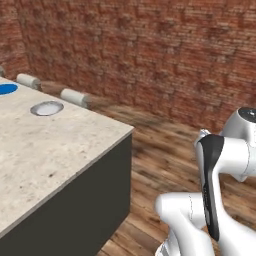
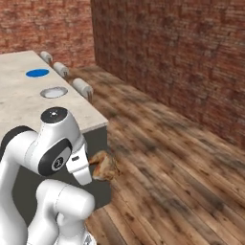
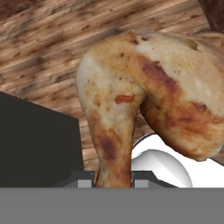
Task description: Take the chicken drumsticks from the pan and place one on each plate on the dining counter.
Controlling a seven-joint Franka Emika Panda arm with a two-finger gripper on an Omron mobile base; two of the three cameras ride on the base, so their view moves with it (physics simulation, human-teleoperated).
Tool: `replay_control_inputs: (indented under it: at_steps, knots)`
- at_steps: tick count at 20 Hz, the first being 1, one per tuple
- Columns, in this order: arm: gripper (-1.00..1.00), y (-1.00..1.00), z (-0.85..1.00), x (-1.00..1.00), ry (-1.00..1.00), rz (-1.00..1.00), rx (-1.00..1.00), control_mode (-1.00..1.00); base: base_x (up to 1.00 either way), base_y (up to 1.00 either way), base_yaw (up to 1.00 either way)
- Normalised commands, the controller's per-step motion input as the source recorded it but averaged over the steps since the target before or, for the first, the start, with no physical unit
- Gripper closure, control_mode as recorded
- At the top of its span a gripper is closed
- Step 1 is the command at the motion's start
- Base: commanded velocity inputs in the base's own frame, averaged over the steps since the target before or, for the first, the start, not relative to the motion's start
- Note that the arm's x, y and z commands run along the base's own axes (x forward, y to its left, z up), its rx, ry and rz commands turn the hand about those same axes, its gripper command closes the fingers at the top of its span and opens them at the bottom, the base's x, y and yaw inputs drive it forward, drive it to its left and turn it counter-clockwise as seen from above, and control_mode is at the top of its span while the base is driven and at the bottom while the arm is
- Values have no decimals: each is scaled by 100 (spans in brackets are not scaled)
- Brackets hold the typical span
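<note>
A: Left base view?
B: I see the counter (image 1: 55, 145) carrying the blue plate (image 1: 7, 89) and the grey plate (image 1: 47, 108), well apart from the arm.

A: Right base view?
B: I see a drumstick (image 2: 103, 167) at the hand, beside the counter's dark base, above the wood floor (image 2: 167, 162).

A: Hand view?
B: The gripper (image 3: 113, 178) is clenched on the drumstick's bone end; the thick end points away.

My claw's drumstick (image 3: 144, 100), centre of the hand view: roasted skin, mottled golden-brown, slightly glossy, finely pitted. Dining counter (image 1: 55, 145), left of the left base view: beige speckled stone top, matt; base dark grey, flat. Floor (image 2: 182, 167): brown wood planks, grainy; wall (image 1: 150, 50): rough red brick.
</note>
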Motion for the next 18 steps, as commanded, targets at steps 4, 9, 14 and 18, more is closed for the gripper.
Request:
replay_control_inputs:
  at_steps: [4,9,14,18]
  knots:
    - [100,0,0,0,0,0,0,100,77,-100,0]
    - [100,0,0,0,0,0,0,100,98,-100,2]
    - [100,0,0,0,0,0,0,100,85,-100,27]
    - [100,0,0,0,0,0,0,100,75,-99,46]
